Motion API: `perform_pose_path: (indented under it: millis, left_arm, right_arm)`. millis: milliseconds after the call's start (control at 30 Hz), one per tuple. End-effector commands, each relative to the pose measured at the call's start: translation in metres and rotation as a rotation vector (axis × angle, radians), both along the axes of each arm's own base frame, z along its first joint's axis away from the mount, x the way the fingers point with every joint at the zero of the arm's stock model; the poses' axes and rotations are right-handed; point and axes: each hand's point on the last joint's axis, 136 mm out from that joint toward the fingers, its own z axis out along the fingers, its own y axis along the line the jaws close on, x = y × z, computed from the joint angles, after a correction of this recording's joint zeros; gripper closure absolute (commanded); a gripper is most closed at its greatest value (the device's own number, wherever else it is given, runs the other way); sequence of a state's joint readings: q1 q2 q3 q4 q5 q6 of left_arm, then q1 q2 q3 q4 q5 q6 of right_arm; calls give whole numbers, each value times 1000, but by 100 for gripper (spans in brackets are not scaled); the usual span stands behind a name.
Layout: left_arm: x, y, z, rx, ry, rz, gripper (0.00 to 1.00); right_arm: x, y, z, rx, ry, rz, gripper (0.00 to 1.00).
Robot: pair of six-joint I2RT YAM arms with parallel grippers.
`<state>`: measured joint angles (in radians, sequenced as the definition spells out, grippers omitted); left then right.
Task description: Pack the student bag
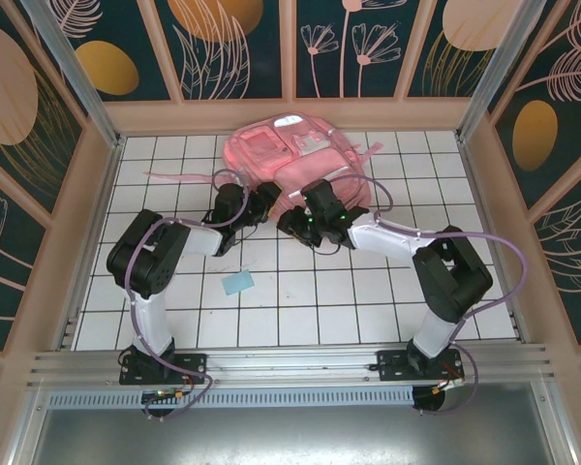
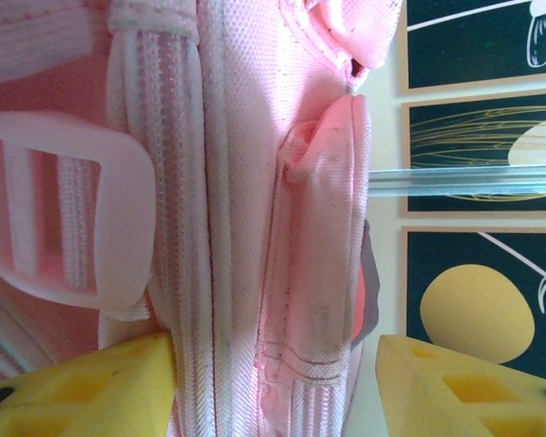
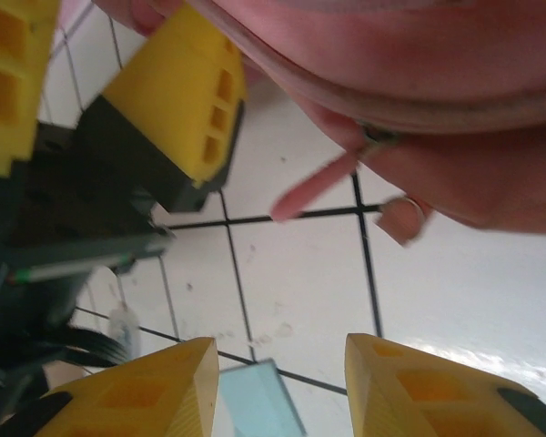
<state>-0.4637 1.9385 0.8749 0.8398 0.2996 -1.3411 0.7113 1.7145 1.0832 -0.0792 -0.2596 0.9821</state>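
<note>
One bag to pack, two grippers close by. Student bag [image 1: 290, 160]: big, pink, lying flat at the far middle of the white tiled table [image 1: 300, 310]. Seems to run the long way from left to right, with straps trailing off both sides. Sits just past both arms, on the side away from their bases. Left gripper [image 2: 273, 364]: partly open, with a fold of the bag's pink edge standing between the yellow fingers [image 2: 82, 382], touching one and apart from the other. Right gripper [image 3: 278, 364]: open too, holding nothing, low over bare tile by the bag's near edge. Just ahead of it, a thin pink zip pull [image 3: 314, 187] hanging from the bag, a little beyond the gap. Near its fingers, a small blue card [image 3: 255, 405] on the tile. Looks like the opening step, with nothing packed as far as can be seen. Nearer of the two: the left, set around the bag's edge. Likely next: squeeze shut on that fold, or push the right one forward to the zip pull.
</note>
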Motion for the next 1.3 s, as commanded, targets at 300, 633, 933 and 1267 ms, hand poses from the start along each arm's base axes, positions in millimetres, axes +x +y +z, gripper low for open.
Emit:
perform_pose_path:
  millis: [300, 633, 933, 1267]
  left_arm:
    - [-8, -7, 18, -75, -51, -7, 41]
    - [-11, -3, 25, -87, -64, 7, 41]
    - [-10, 1, 19, -73, -56, 29, 41]
    - [52, 26, -21, 158, -48, 130, 38]
  right_arm:
    - [28, -1, -25, 141, 94, -221, 58]
    - [46, -6, -41, 129, 136, -321, 60]
    - [43, -13, -38, 107, 111, -328, 100]
    - [-23, -30, -51, -165, 184, 147, 100]
